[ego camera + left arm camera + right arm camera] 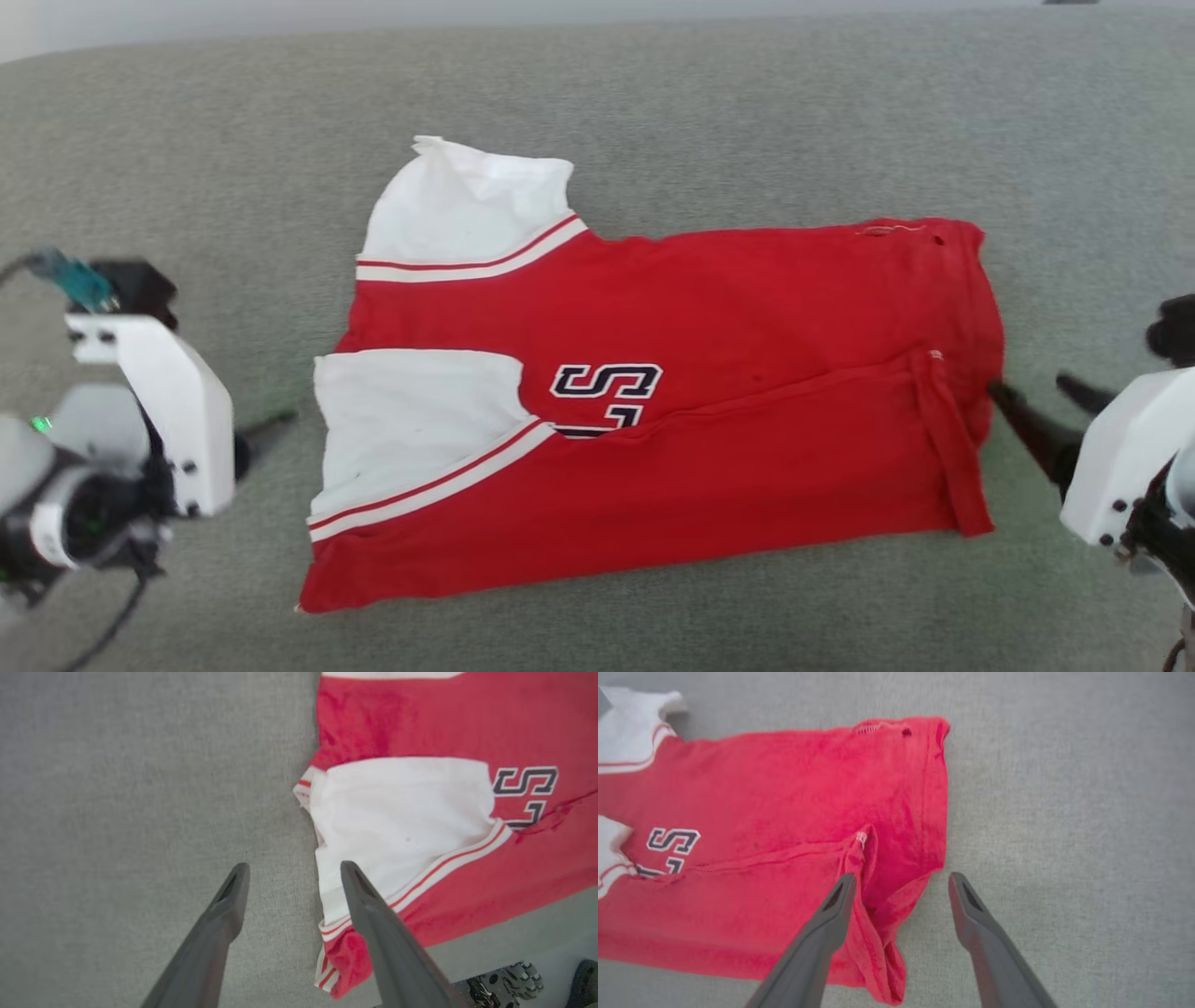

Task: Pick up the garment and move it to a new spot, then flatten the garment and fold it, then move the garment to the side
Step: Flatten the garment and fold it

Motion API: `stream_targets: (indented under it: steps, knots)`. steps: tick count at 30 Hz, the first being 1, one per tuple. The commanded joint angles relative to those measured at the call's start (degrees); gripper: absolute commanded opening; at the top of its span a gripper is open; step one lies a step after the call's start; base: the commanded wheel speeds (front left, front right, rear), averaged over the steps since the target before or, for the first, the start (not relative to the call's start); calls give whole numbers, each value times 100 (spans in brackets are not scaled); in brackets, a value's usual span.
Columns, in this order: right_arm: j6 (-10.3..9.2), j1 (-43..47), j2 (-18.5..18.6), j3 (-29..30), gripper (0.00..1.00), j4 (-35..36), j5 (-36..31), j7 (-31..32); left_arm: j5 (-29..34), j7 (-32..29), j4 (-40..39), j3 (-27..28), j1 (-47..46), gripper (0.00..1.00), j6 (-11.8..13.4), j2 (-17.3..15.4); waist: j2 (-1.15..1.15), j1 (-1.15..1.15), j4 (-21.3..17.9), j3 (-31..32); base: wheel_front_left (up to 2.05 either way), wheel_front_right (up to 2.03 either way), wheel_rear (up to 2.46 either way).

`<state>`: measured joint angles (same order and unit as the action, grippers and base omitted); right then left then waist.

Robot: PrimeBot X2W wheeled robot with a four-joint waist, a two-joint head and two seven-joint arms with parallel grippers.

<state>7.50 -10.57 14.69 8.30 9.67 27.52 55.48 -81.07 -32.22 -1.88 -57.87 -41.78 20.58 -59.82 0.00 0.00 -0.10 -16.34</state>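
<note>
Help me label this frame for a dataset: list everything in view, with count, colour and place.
garment: one, red with two white sleeves, lying folded over at the middle of the surface
lettering: one print, dark with white edging, on the garment's middle, partly under the fold
surface: one, grey fabric, under the garment
left end effector: one, dark fingers on a white body, open, at the garment's sleeve end
right end effector: one, dark fingers on a white body, open, at the garment's hem end
</note>
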Motion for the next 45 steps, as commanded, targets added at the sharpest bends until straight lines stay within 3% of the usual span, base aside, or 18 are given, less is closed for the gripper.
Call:
stream_targets:
  steps: [1, 8, 15, 21, 28, 36, 37, 38, 45]
  knots:
    - [-2, -36, -170, 106, 100, 170, -83, -350, 117, 5, -10, 83, -197, 100, -44, -50, 0, 0, -122, -11, 0, 0, 0]
    - [-1, -114, -701, 123, 100, 630, -238, -1823, 338, -24, 314, 339, -823, 100, -264, -138, 0, 0, -671, -153, 0, 0, 0]
    - [-1, -194, -787, -29, 100, 681, -740, -3534, 817, 153, 1184, 404, -1438, 100, -852, 22, 0, 0, -1287, -380, 0, 0, 0]
    - [-2, -220, -873, -223, 100, 341, -949, -4552, 939, 153, 2155, 406, -1835, 100, -1386, 277, 0, 0, -1684, -599, 0, 0, 0]
    - [-2, -322, -956, -493, 100, -5, -887, -4817, 1196, -238, 3072, 216, -2302, 100, -1808, 546, 0, 0, -1940, -869, 0, 0, 0]
    - [-2, -711, -811, -1002, 100, -386, -655, -4272, 1245, -548, 4195, 2, -2581, 100, -2015, 1226, 0, 0, -1961, -1077, 0, 0, 0]
    - [-2, -808, -767, -1057, 100, -457, -635, -4181, 1204, -669, 4333, -41, -2559, 45, -2061, 1329, 0, 0, -1950, -1087, 0, 0, 0]
    - [-2, -921, -707, -1143, 100, -533, -607, -4078, 1187, -755, 4467, -72, -2568, 0, -2055, 1416, 0, 0, -1933, -1096, 0, 0, 0]
    - [-3, -1975, -288, -1675, 100, -1427, -261, -3191, 1321, -814, 5029, -195, -2871, 0, -2322, 1930, 0, 0, -1701, -1160, 0, 0, 0]
